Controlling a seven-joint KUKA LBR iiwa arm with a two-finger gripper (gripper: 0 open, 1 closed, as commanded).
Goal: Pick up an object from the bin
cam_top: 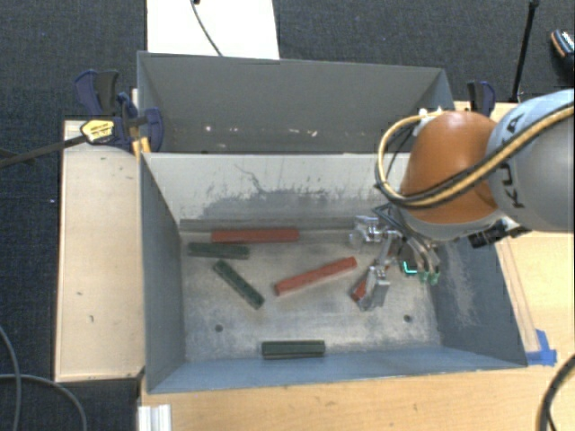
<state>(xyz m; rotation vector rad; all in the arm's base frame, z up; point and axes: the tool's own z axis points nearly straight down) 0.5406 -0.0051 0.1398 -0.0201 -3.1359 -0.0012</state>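
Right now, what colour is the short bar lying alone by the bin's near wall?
Dark green; the short flat bar shows best in the camera view.

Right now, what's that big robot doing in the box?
A robot arm reaches into the grey bin from the right. Its jaws are low over the floor, right beside a short red block; whether it's held yet is hard to tell. Two longer red bars and three dark green bars lie loose to the left.

End effector (371, 294) low in bin (162, 268), rt side, beside small red block (360, 287)
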